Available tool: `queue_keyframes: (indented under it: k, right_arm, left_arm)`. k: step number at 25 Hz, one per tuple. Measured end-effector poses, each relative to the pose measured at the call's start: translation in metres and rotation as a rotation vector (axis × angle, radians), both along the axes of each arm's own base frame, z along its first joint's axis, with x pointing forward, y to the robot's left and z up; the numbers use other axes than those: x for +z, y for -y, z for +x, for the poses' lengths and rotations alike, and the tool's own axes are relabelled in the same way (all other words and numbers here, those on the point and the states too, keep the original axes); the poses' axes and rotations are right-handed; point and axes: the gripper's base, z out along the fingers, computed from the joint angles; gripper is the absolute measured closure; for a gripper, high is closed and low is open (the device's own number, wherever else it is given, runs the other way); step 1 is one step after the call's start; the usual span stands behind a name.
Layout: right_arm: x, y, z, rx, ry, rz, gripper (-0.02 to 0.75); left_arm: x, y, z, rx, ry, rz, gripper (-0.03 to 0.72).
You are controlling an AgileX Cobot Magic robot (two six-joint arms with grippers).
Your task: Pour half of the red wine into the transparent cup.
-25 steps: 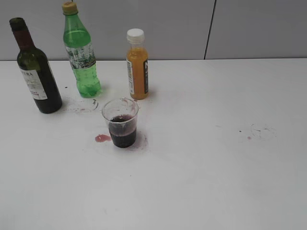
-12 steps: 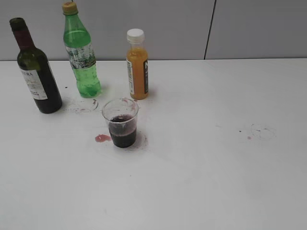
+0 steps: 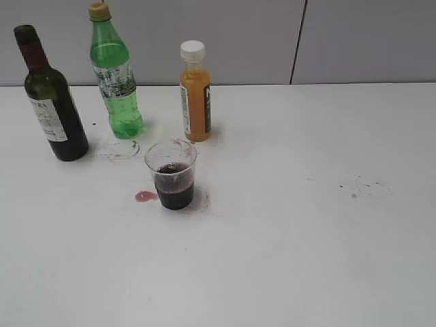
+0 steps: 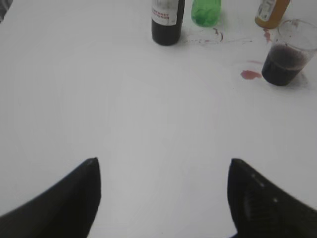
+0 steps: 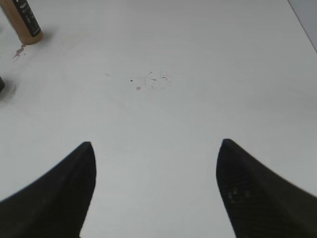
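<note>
The dark wine bottle (image 3: 51, 102) with white label stands upright at the back left of the white table; it also shows in the left wrist view (image 4: 167, 20). The transparent cup (image 3: 172, 175) stands in front of the bottles and holds dark red wine in its lower part; it also shows in the left wrist view (image 4: 287, 59). My left gripper (image 4: 163, 166) is open and empty, well in front of the bottle and cup. My right gripper (image 5: 156, 148) is open and empty over bare table to the right. Neither gripper shows in the exterior view.
A light green plastic bottle (image 3: 114, 75) and a small orange juice bottle (image 3: 195, 95) stand at the back, close behind the cup. A small red spill (image 3: 144, 197) lies left of the cup. Faint stains (image 3: 371, 185) mark the table at right.
</note>
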Motion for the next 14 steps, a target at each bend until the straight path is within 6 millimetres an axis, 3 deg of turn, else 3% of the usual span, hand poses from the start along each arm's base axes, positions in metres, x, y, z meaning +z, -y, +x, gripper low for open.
queue_keyframes:
  k: [14]
  right_arm:
    - [0.0000,0.0000,0.0000,0.000,0.000,0.000,0.167]
  left_arm:
    - [-0.0032,0.0002,0.0051,0.001,0.022,-0.002,0.094]
